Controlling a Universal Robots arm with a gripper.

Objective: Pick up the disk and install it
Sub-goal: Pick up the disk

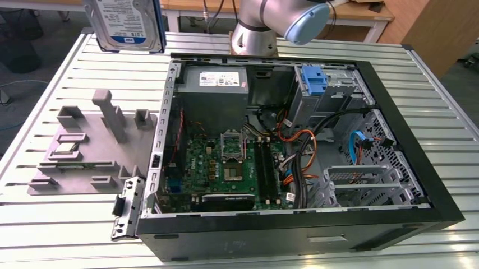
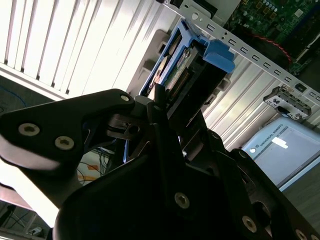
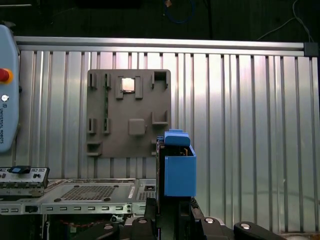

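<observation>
Clamping one disk point(image 1: 123, 25), end effector point(image 2: 172, 102) holds it at 11 o'clock of one case point(image 1: 299, 227); exterior view adds label point(image 1: 131, 15), wrist views blue rails point(image 3: 179, 167).

Robotics lab or workshop bench, set up for computer assembly.

Open desktop computer case point(image 1: 262, 241) lying on its side on a ribbed aluminium table point(image 1: 67, 241), motherboard and wiring exposed. Just behind the case, on the same table, the grey base of a robot arm point(image 1: 253, 36). Beside the case, toward the exterior view's left, a grey moulded fixture plate point(image 1: 82, 168) with slots and posts for parts. Beyond the case and arm, wooden desks point(image 1: 359, 12) and a wooden panel point(image 1: 438, 28). In the first wrist view, a robot teach pendant point(image 3: 7, 100) with a red stop button near the case, and loose cables point(image 3: 180, 12) on a dark floor past the table's edge.
</observation>
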